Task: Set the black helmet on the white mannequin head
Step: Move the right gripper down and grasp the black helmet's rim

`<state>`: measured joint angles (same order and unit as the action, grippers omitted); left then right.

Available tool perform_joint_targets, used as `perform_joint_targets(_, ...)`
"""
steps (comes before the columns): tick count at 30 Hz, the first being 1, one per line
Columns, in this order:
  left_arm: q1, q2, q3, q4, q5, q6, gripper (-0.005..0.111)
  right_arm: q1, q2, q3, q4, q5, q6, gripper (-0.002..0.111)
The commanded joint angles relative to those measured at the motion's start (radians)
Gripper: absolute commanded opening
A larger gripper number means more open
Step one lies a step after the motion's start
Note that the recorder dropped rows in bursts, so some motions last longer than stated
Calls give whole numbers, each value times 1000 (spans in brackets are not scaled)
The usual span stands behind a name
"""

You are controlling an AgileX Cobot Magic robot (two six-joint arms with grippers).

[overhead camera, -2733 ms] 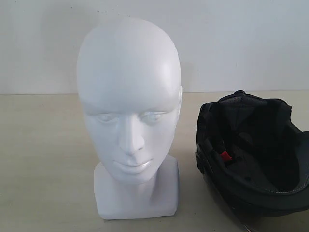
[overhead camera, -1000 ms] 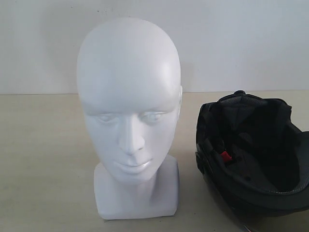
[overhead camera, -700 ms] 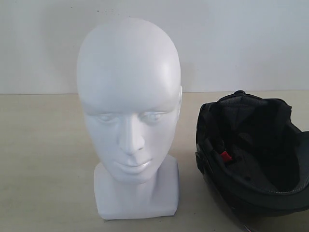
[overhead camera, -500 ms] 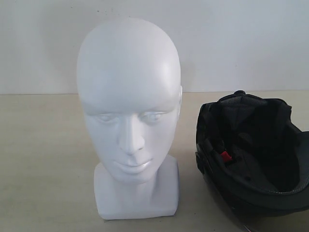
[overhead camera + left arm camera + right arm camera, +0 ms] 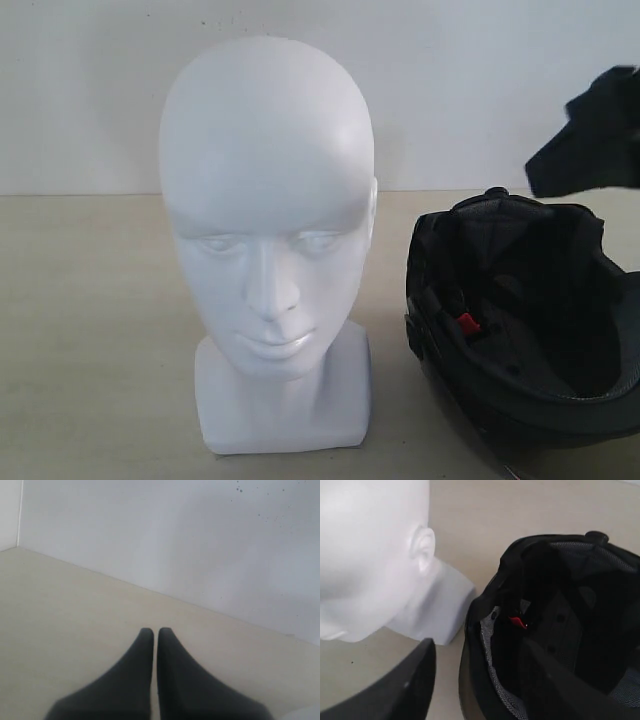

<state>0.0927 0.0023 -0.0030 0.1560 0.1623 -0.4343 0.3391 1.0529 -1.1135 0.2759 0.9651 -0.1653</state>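
The white mannequin head (image 5: 266, 210) stands upright on its squarish base, left of centre, facing the exterior camera. Beside it on the right lies the black helmet (image 5: 525, 320), turned opening-up, its dark padded lining and red buckle (image 5: 467, 322) showing. A dark part of my right arm (image 5: 592, 135) hangs above the helmet's far rim. In the right wrist view my right gripper (image 5: 480, 665) is open above the helmet (image 5: 555, 630). One finger is over the table outside the shell and the other over the lining. My left gripper (image 5: 155, 632) is shut and empty over bare table.
A pale beige table (image 5: 90, 330) carries both objects, and a white wall (image 5: 480, 80) rises close behind them. The left wrist view shows table (image 5: 60, 610) and wall (image 5: 150, 530), my gripper's fingers and a bit of something white at the lower right corner. The helmet reaches the exterior view's right and lower edges.
My right arm has come into the exterior view at the upper right, above the helmet. The mannequin head and the helmet have not moved.
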Motion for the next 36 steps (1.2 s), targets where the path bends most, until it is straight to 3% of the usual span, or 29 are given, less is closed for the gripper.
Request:
perform_joint_targets(1, 3, -2, 3, 1, -5, 3, 4, 2, 66, 58, 6, -69, -15, 53)
perform_joint_targets(16, 3, -2, 3, 1, -5, 3, 4, 91, 325, 69, 111, -211, -98, 53)
perform_joint_targets(19, 3, -2, 3, 1, -5, 3, 4, 91, 382, 69, 107, -202, -94, 72)
perform_joint_targets(36, 3, -2, 3, 1, -5, 3, 4, 91, 471, 78, 20, -187, 8, 71)
